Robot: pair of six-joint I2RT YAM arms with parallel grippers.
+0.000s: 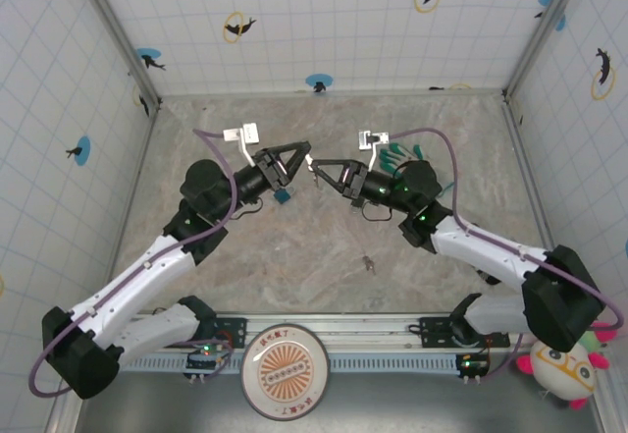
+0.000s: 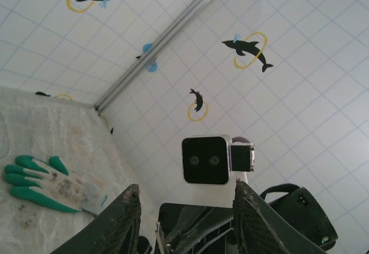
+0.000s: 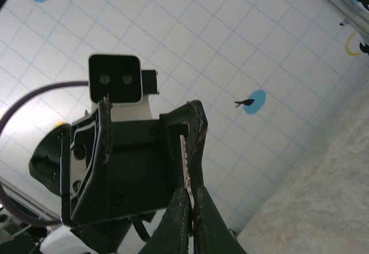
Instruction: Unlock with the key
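The key is a thin silvery toothed strip, and my right gripper is shut on its lower end. Its tip rises between the open black fingers of my left gripper, close to the inner face of one. In the top view the two grippers meet tip to tip over the middle of the table, left gripper facing right gripper. From the left wrist, my left gripper stands open with the right gripper's body beyond it and the key low between the fingers.
A green-and-white glove lies behind the right arm. A small teal-blue block sits under the left gripper. A small dark object lies on the table nearer the front. Tiled walls enclose three sides.
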